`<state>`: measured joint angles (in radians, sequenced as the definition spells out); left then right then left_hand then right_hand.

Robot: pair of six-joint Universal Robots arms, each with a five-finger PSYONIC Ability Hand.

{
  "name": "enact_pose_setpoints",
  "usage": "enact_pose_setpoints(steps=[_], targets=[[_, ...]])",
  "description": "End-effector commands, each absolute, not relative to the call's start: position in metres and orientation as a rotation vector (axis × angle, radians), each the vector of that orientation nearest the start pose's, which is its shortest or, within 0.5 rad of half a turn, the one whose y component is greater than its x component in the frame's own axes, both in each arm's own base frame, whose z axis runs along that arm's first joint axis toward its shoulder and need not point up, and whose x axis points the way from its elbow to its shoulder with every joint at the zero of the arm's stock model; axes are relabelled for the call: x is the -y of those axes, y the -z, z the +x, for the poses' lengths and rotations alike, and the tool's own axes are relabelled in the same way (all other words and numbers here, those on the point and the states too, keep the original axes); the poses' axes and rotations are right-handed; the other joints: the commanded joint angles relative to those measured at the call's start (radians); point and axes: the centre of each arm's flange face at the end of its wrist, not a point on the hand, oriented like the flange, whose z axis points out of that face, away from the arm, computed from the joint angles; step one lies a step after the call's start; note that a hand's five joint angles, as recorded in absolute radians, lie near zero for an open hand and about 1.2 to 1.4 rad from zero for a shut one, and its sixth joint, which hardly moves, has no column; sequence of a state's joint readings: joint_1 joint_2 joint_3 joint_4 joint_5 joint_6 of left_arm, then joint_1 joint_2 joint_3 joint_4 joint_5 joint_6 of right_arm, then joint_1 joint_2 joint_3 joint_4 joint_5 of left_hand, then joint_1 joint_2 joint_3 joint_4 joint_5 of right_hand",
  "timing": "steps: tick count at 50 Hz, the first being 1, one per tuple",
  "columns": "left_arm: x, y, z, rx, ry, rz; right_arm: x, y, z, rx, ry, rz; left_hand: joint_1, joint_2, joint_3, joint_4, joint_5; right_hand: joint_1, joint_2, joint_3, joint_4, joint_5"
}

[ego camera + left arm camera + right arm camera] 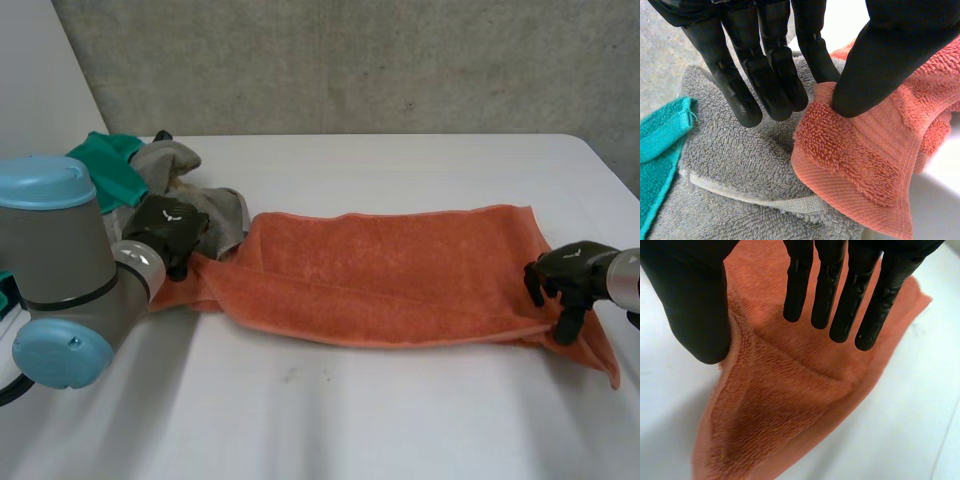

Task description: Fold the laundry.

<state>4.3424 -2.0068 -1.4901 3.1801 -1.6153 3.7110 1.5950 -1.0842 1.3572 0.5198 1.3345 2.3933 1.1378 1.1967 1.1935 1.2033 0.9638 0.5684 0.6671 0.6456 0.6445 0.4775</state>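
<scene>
From the head view, the orange towel [400,270] lies in a long band across the middle of the bench [400,420], running from near its left edge almost to its right edge. My left hand [168,228] sits on the towel's left end, and my right hand [565,280] sits on its right end, by the corner nearest the bench's front edge. A grey towel [175,165] and a green cloth [115,160] are heaped toward the far left corner, and the heap touches the orange towel's left end. Bare bench lies open along the whole front edge and in a strip along the far edge.

At my left wrist, my fingers [765,75] reach out straight over the grey towel [735,155]. My thumb [880,60] digs into the bunched hem of the orange towel [860,160] and pinches it against the nearest finger. The green cloth [660,145] lies beside the grey one.

At my right wrist, my fingers [840,295] are straight and spread away from the thumb [695,305], released and gripping nothing. Below them, the orange towel [780,405] has a raised crease, and its folded edge runs under my thumb. White bench [900,415] shows on both sides.
</scene>
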Motion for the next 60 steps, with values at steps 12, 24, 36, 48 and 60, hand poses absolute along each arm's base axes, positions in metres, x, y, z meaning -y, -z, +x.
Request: enact_pose_setpoints(steps=[12, 24, 36, 48, 60], targets=[[0.305, -0.185, -0.255, -2.166, 1.751, 1.070, 0.330, -0.185, 0.152, -2.677, 1.215, -1.375, 0.258, 0.200, 0.203, 0.193, 0.258, 0.828, 0.729, 0.751, 0.752, 0.744], [0.387, -0.322, -0.285, -1.525, 2.402, 0.718, 0.433, -0.330, 0.179, -1.901, 2.851, -1.226, 0.258, 0.200, 0.203, 0.193, 0.258, 0.828, 0.729, 0.751, 0.752, 0.744], [0.371, -0.411, -0.277, -1.091, 2.667, 0.451, 0.413, -0.409, 0.203, -1.306, 3.293, -0.949, 0.258, 0.200, 0.203, 0.193, 0.258, 0.828, 0.729, 0.751, 0.752, 0.744], [0.380, -0.294, -0.276, -1.503, 2.445, 0.658, 0.421, -0.291, 0.207, -1.805, 2.849, -1.169, 0.258, 0.200, 0.203, 0.193, 0.258, 0.828, 0.729, 0.751, 0.752, 0.744], [0.350, -0.177, -0.274, -1.914, 2.087, 0.934, 0.394, -0.185, 0.199, -2.266, 2.252, -1.328, 0.258, 0.200, 0.203, 0.193, 0.258, 0.828, 0.729, 0.751, 0.752, 0.744]])
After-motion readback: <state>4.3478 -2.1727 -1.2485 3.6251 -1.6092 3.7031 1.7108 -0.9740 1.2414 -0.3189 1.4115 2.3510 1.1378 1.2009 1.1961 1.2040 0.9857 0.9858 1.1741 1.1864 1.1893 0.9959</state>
